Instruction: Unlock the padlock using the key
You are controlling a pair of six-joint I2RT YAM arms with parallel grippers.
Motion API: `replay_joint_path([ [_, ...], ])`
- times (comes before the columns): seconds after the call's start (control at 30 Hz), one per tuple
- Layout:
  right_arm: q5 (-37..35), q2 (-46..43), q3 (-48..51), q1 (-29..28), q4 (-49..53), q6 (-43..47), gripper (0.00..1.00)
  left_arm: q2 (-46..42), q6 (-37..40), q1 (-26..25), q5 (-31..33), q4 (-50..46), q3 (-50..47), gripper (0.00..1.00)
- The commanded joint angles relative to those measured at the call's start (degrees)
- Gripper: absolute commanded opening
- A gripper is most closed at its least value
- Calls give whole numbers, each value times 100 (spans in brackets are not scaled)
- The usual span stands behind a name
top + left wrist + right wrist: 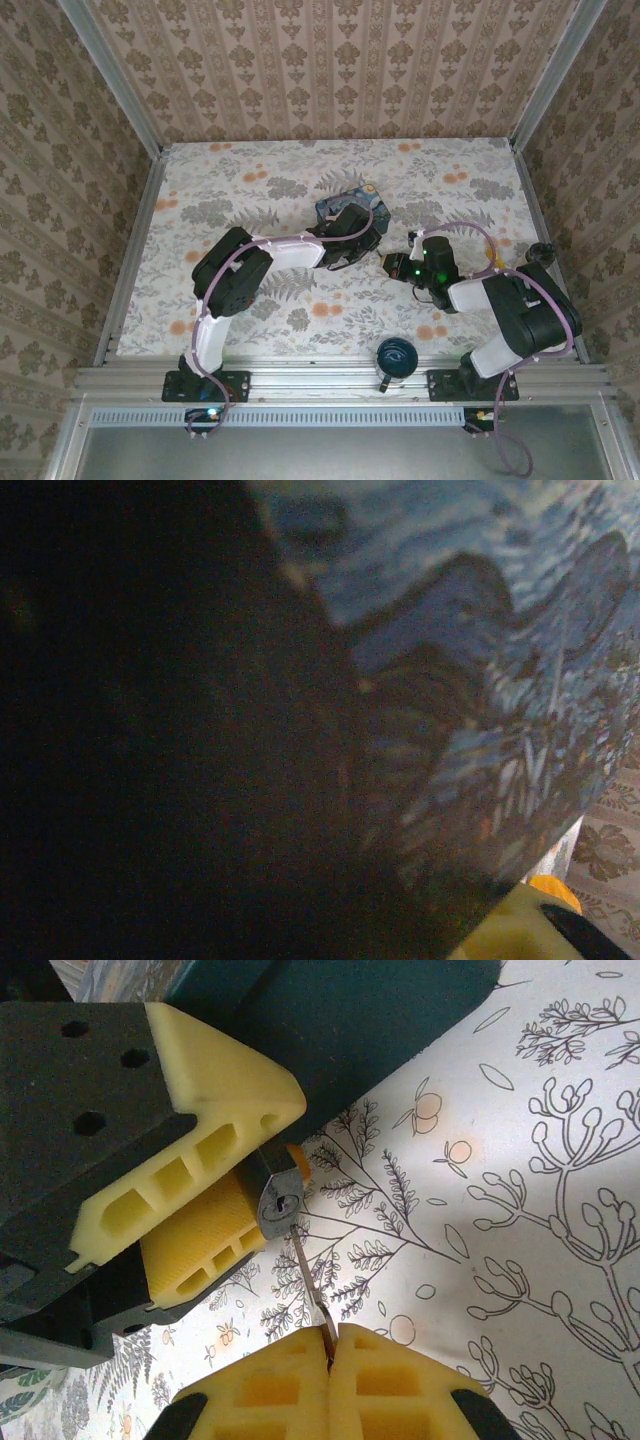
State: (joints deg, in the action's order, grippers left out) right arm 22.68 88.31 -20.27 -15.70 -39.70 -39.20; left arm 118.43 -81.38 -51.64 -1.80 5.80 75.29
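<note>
Pinched together on the thin key (306, 1270), the right gripper (328, 1345) holds the blade's tip at the keyhole of the small dark padlock (280, 1203). The left gripper (268, 1165) clamps that lock between its yellow fingers, above the floral table (520, 1160) and beside the painted tin (338, 203). The key is not yet seated, and the turn and the shackle's release appear yet to be done.

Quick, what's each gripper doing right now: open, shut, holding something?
Left gripper: closed, holding the padlock.
Right gripper: closed, holding the key, its tip at the padlock.
</note>
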Motion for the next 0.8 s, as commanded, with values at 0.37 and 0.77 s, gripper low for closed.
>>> replay_joint_path([
  [0.37, -141, -16, -73, 12, -187, 0, 0, -66, -256, 48, -311, 123, -67, 0],
  [0.77, -145, 32, -135, 166, -269, -52, 0, -90, -290, 53, -391, 184, -93, 0],
])
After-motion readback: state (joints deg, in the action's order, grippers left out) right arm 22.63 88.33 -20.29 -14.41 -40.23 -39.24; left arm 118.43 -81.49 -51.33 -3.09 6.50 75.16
